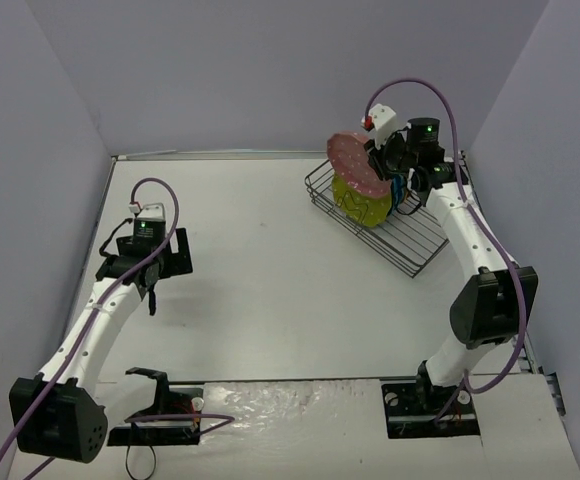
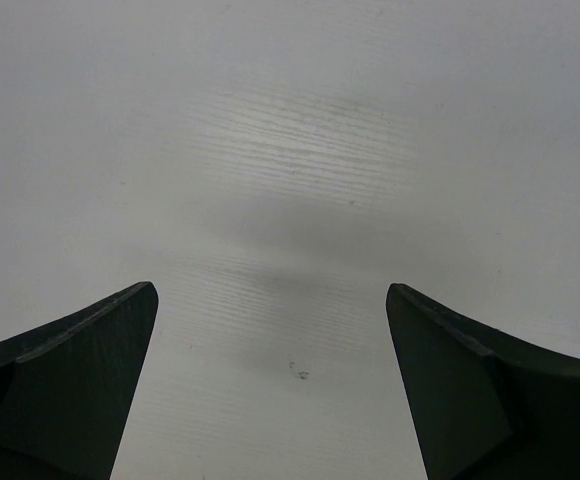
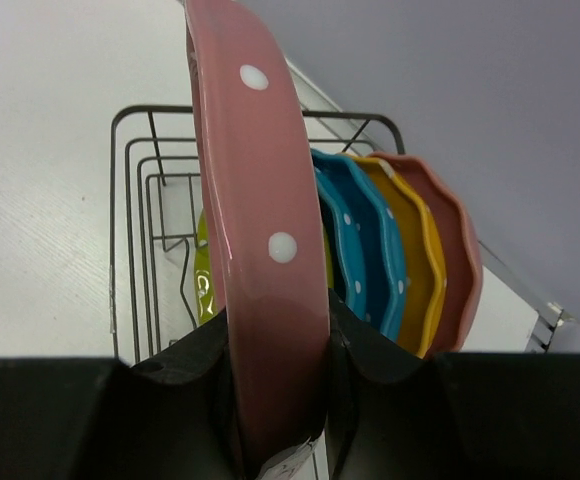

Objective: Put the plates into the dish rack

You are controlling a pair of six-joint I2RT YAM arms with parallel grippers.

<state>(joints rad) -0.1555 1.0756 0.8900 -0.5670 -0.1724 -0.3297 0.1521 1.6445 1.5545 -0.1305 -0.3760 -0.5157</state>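
My right gripper (image 1: pixel 382 160) is shut on the rim of a pink polka-dot plate (image 1: pixel 355 167) and holds it on edge above the black wire dish rack (image 1: pixel 422 248) at the far right. In the right wrist view the pink plate (image 3: pixel 260 240) stands between my fingers (image 3: pixel 375 355). Below it in the rack stand a lime green plate (image 1: pixel 362 205), a teal blue plate (image 3: pixel 365 250), a yellow plate (image 3: pixel 415 260) and a reddish plate (image 3: pixel 457 262). My left gripper (image 1: pixel 153 291) is open and empty over bare table at the left, also shown in the left wrist view (image 2: pixel 270 300).
Grey walls close in the white table (image 1: pixel 260 280) on three sides. The near end of the rack (image 1: pixel 415 262) holds no plates. A black mount (image 1: pixel 155 400) sits by the left arm's base.
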